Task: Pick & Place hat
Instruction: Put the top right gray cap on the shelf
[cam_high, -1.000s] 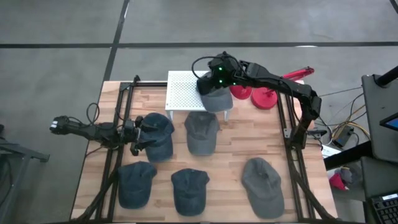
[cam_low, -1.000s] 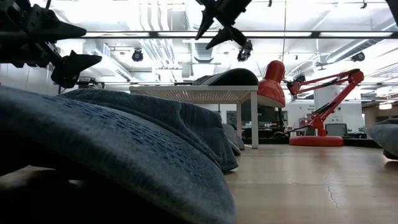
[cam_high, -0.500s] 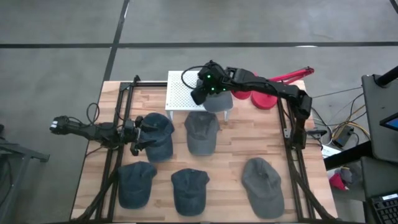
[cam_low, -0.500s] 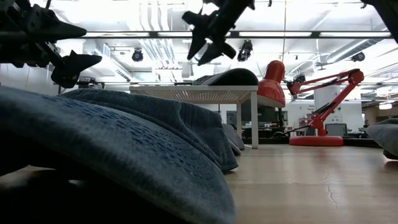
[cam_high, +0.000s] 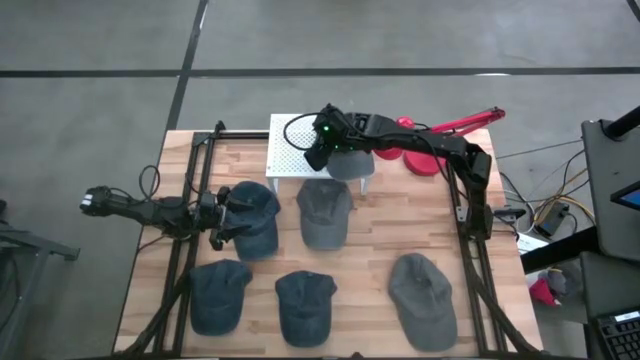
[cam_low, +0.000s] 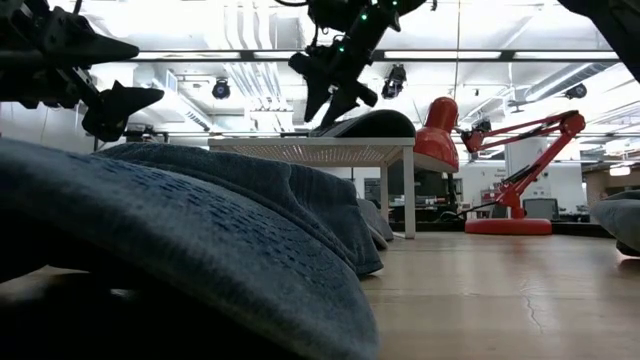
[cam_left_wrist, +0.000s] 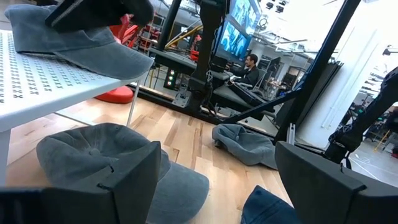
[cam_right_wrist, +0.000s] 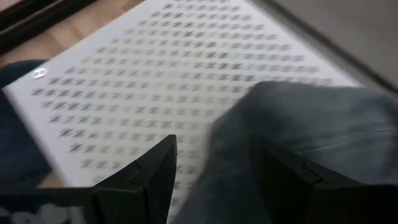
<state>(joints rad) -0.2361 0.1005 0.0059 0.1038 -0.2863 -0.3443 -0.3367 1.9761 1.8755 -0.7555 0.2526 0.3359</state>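
High view shows the right gripper (cam_high: 313, 152) reaching over the white perforated stand (cam_high: 290, 148) at the far side of the wooden bench (cam_high: 370, 240). Its fingers are spread apart and hold nothing; in the low view they hang just above the stand's top, pointing down, and in the right wrist view the two dark fingers (cam_right_wrist: 155, 168) frame perforated surface and the grey hat's edge with a gap between them. The grey hat (cam_high: 350, 163) lies on the stand's right end, its brim overhanging the edge, its near side at the right gripper's open fingers.

The left gripper (cam_high: 222, 216) waits raised at the left side of the bench, over a dark blue hat (cam_high: 255, 218), with its fingers open, as the left wrist view shows.

Five more hats lie on the bench: that blue one, a grey one (cam_high: 324, 212) in front of the stand, and three along the near edge. A red desk lamp (cam_high: 430, 150) stands behind the stand on the right.
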